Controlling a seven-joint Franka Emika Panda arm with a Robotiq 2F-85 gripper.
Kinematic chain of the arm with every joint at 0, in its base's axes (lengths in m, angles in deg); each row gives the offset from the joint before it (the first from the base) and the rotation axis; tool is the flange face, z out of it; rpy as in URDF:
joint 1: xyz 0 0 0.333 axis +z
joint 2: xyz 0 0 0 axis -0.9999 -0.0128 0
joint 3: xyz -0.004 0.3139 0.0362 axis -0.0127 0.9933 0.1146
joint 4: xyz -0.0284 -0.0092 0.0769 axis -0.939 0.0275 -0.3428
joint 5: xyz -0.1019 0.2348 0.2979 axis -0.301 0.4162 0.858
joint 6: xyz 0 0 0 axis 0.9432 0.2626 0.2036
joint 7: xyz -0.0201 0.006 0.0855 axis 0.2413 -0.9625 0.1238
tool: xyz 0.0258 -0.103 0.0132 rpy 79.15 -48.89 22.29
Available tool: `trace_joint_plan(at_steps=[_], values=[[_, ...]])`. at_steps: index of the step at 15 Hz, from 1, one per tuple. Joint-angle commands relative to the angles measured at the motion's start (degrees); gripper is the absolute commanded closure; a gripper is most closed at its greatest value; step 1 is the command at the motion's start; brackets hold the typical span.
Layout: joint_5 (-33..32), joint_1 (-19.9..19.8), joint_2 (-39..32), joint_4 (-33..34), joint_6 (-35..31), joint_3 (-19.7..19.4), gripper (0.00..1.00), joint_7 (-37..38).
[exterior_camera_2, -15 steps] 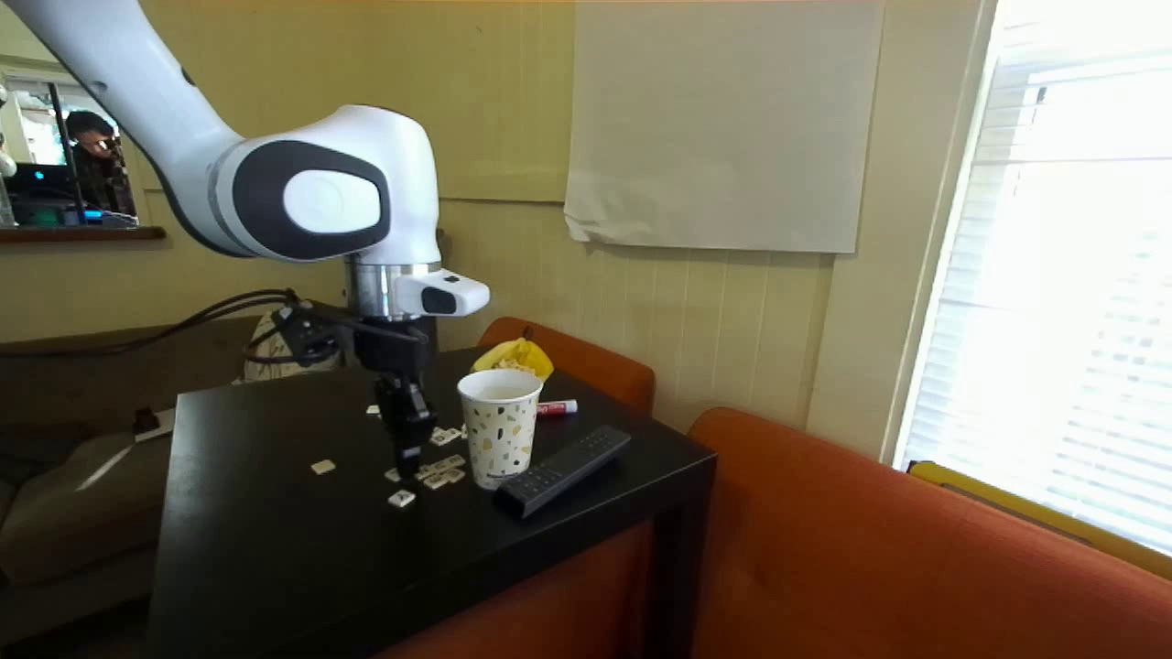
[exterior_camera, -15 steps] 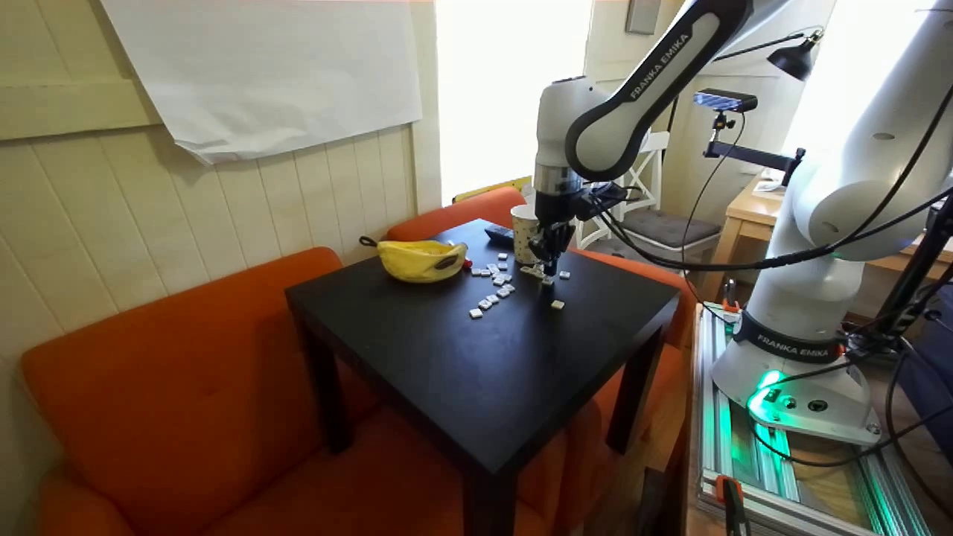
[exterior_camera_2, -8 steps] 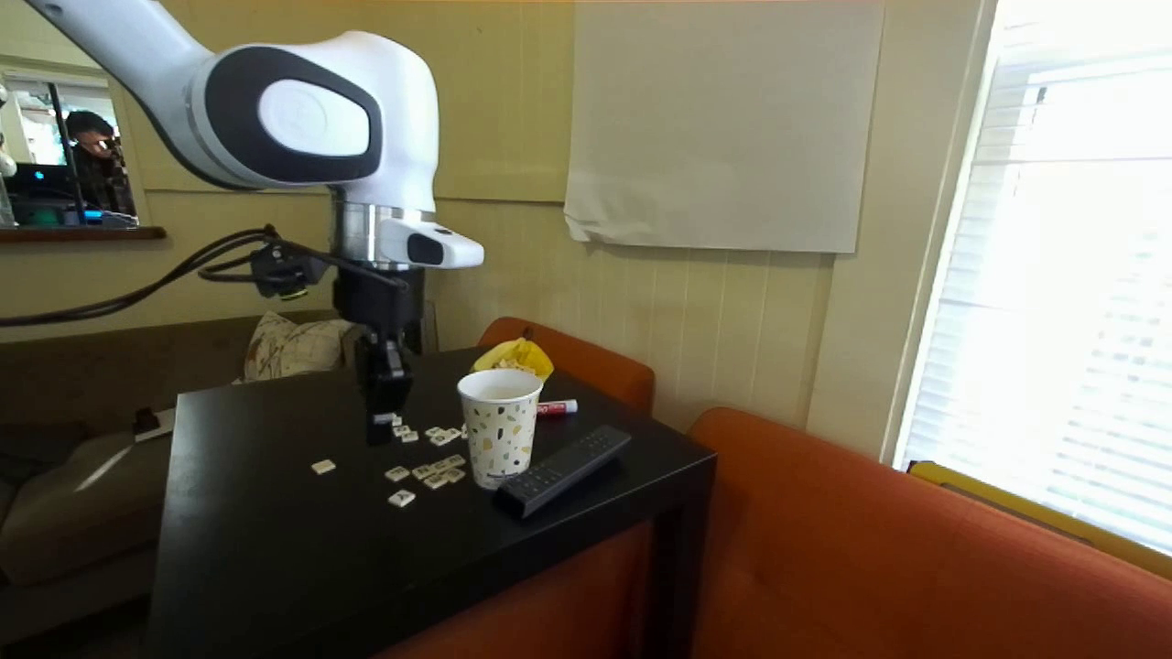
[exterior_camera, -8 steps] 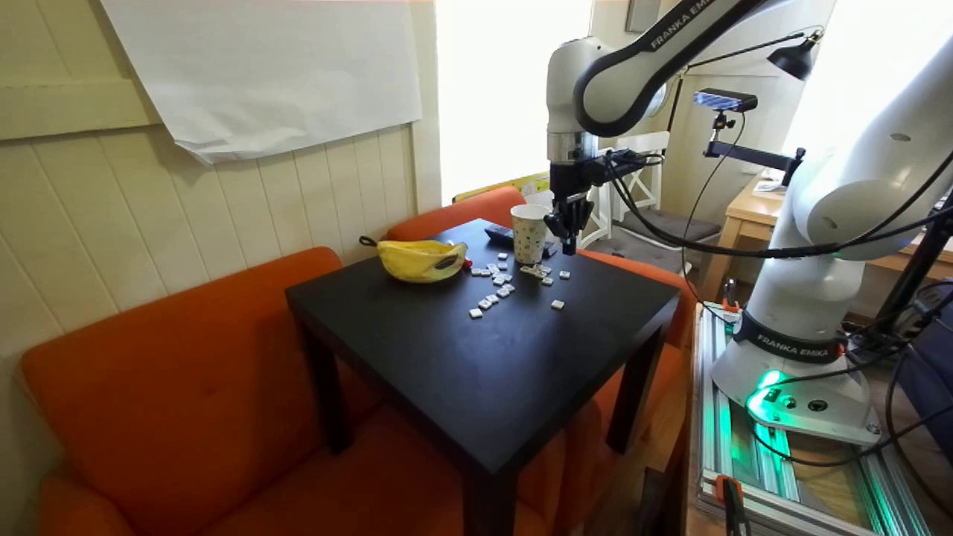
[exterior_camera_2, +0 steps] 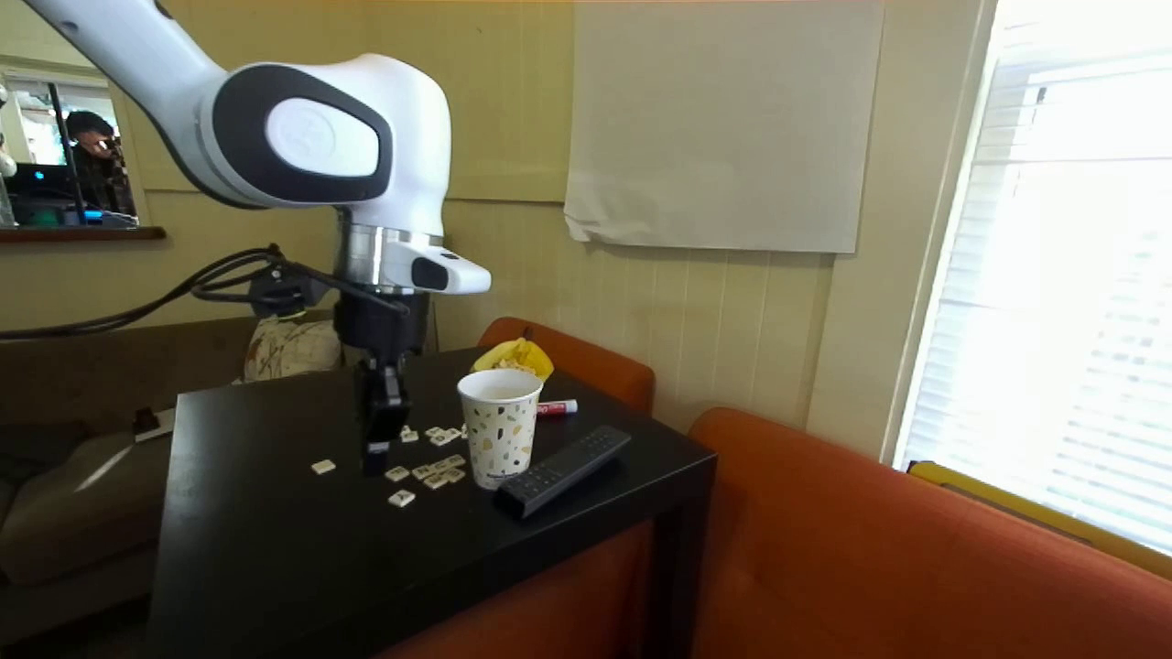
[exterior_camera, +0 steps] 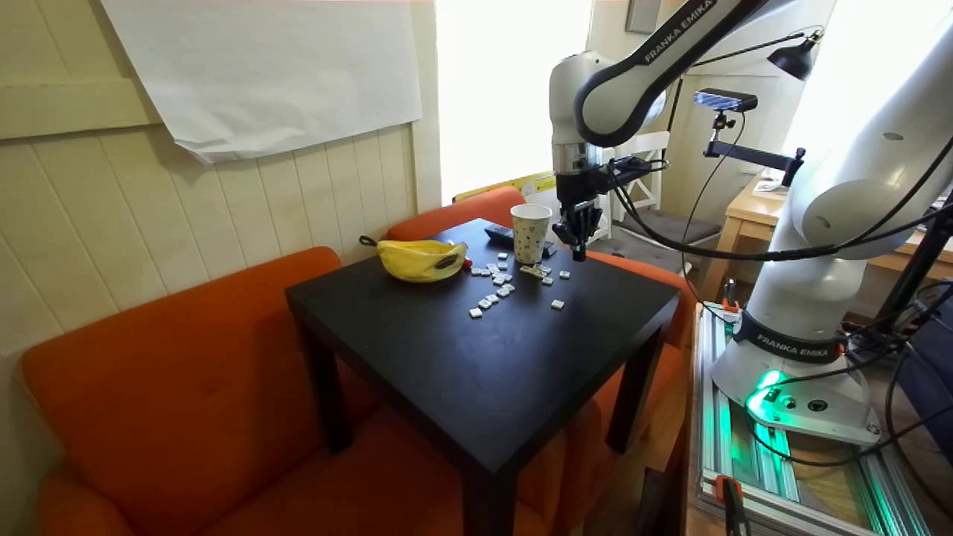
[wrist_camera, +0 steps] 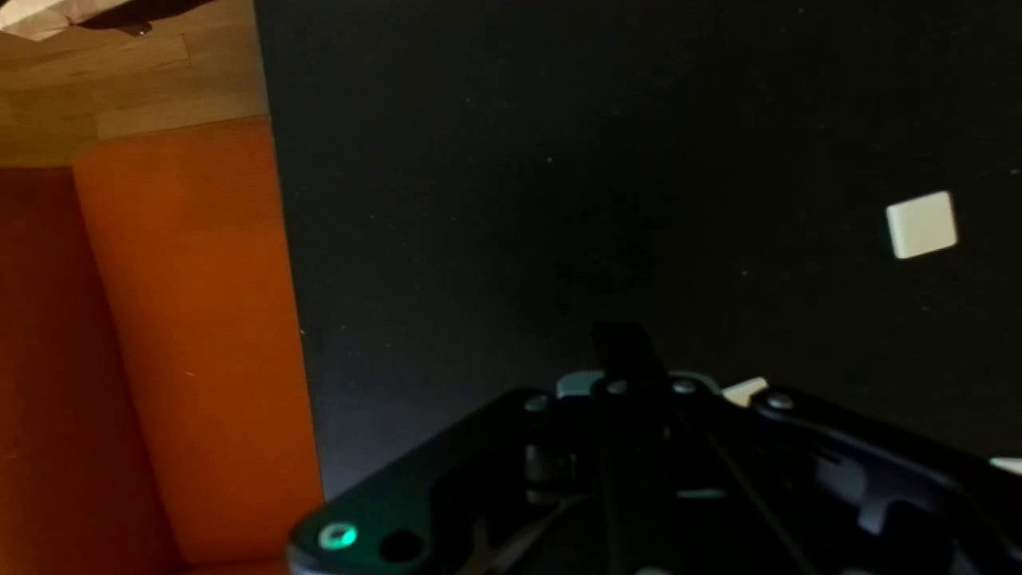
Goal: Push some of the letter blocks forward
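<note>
FRANKA EMIKA reads along my arm (exterior_camera: 633,93) and base (exterior_camera: 794,357) — the letter blocks (exterior_camera_2: 401,498), small pale squares, some with letters too small to read, lie scattered on the black table (exterior_camera_2: 275,577) below and to the side of my gripper (exterior_camera_2: 376,458), pointing straight down, jaws pressed together

In an exterior view we read FRANKA EMIKA twice (white capitals on black), along the robot's forearm (exterior_camera: 677,31) and on its base (exterior_camera: 793,347). On the letter blocks (exterior_camera_2: 436,480), and on the red tube (exterior_camera_2: 555,407) near the far right edge of the table (exterior_camera_2: 275,558), we see marks too small to read.
</note>
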Motion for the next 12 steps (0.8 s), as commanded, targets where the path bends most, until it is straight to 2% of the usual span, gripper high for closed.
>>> trace_joint_plan(at_steps=[1,7,12], values=[[-0.8,0.2,-4.2,-0.2,-4.3,0.0,1.00,0.9],[-2.1,0.1,-9.2,0.5,-8.8,-0.1,1.00,2.2],[-1.7,0.7,-9.4,0.5,-11.5,-0.2,1.00,1.3]])
